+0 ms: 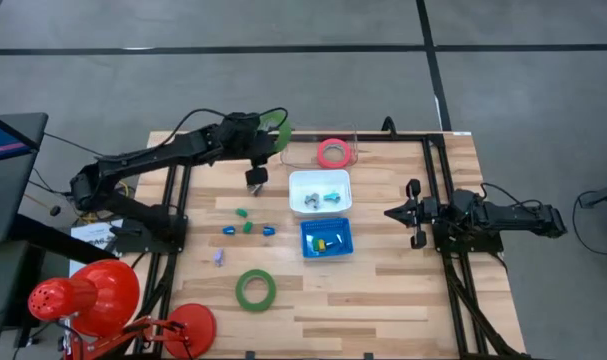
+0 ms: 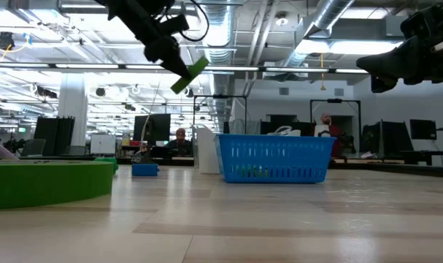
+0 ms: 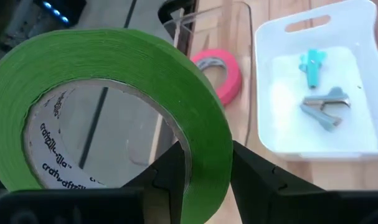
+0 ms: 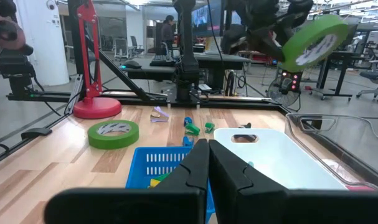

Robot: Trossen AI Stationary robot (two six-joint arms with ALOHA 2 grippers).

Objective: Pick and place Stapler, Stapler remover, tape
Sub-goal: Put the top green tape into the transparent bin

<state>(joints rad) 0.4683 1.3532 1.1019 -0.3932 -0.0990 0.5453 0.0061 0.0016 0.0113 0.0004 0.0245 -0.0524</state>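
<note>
My left gripper (image 1: 266,136) is over the table's far side, shut on a green tape ring (image 3: 114,81), which shows high above the table in the low view (image 2: 190,74). A pink tape ring (image 1: 333,153) lies flat in a clear tray (image 1: 295,152). Another green tape ring (image 1: 255,289) lies flat near the front edge. A grey stapler remover (image 3: 326,109) lies in the white bin (image 1: 320,178) beside a teal piece (image 3: 312,65). Whether the small dark thing (image 1: 255,177) left of the bin is the stapler, I cannot tell. My right gripper (image 1: 393,212) waits shut at the right. My left gripper pinches the green ring's wall (image 3: 207,155) with one finger (image 3: 167,177) inside the hole and the other (image 3: 257,180) outside on the green face. The fingers slant downward toward the table's right. The ring is lifted clear and tilted, standing out beyond the fingers.
A blue basket (image 1: 326,238) with small items stands in front of the white bin. Small green and blue pieces (image 1: 245,227) and a purple one (image 1: 219,258) lie left of it. A red lamp (image 1: 93,295) stands at the front left corner.
</note>
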